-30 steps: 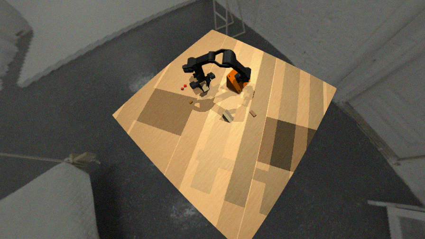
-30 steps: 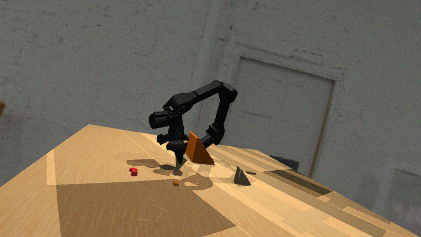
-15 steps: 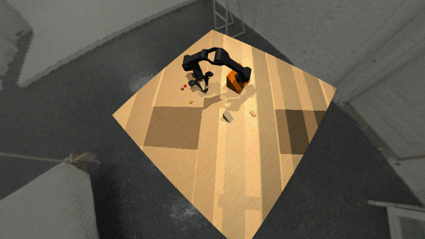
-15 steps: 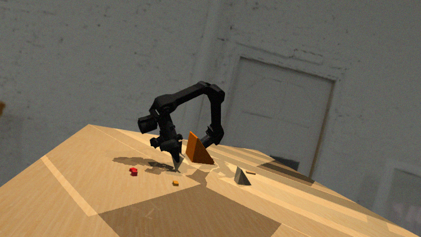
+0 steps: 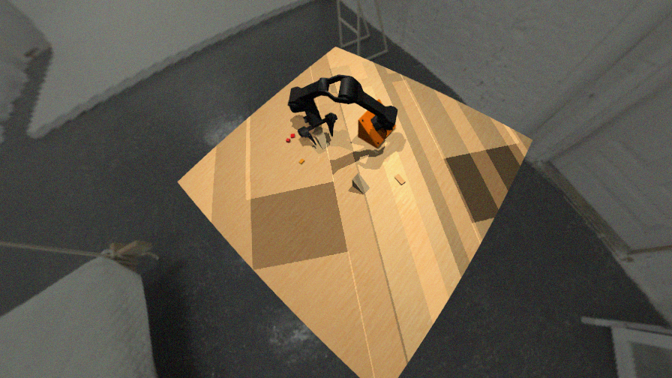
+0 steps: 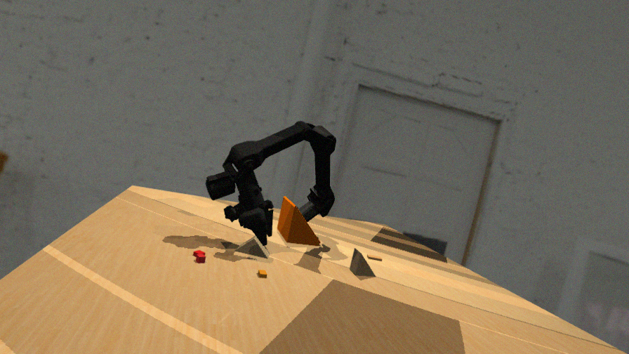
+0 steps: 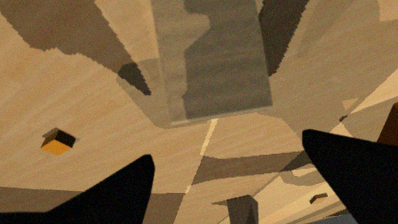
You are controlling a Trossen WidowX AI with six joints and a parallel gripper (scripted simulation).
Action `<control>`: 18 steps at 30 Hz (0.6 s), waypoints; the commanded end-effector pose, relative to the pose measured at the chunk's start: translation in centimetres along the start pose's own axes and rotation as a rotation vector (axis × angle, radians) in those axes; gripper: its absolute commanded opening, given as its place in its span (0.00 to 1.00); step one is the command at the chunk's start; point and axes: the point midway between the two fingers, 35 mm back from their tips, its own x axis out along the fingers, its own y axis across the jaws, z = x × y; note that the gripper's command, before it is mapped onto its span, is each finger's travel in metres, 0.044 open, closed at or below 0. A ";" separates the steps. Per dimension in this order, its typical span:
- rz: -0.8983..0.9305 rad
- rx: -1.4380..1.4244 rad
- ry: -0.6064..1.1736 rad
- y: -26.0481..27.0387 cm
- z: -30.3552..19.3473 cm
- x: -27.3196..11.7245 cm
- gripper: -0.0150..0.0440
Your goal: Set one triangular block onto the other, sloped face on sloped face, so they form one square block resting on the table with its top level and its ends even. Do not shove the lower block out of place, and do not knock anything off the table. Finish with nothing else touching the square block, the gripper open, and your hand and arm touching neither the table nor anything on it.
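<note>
Although the task wants the two wedges mated slope to slope, they lie well apart: one triangular block [image 6: 253, 248] sits flat on the desk [image 6: 131, 303] directly under the claw [image 6: 259, 228], and the other triangular block [image 6: 360, 264] stands alone farther out, toward the desk's middle. The claw is spread wide and holds nothing, its black fingers parted to either side below the grey slab in the wrist view, which I judge suits a fresh grip. An orange wedge [image 6: 294, 224] stands just beside the arm, so room is tight on that side. A small orange cube [image 6: 262, 273] and red pieces [image 6: 199, 256] lie near, while the desk edges are distant from both blocks.
</note>
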 end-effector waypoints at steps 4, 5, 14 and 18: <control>0.010 0.020 -0.008 0.0 -0.5 -0.9 1.00; 0.023 0.031 -0.016 0.1 -1.1 -1.8 1.00; 0.133 0.105 -0.077 -0.3 -5.3 -8.5 1.00; 0.089 0.051 -0.120 0.1 -2.2 -9.0 1.00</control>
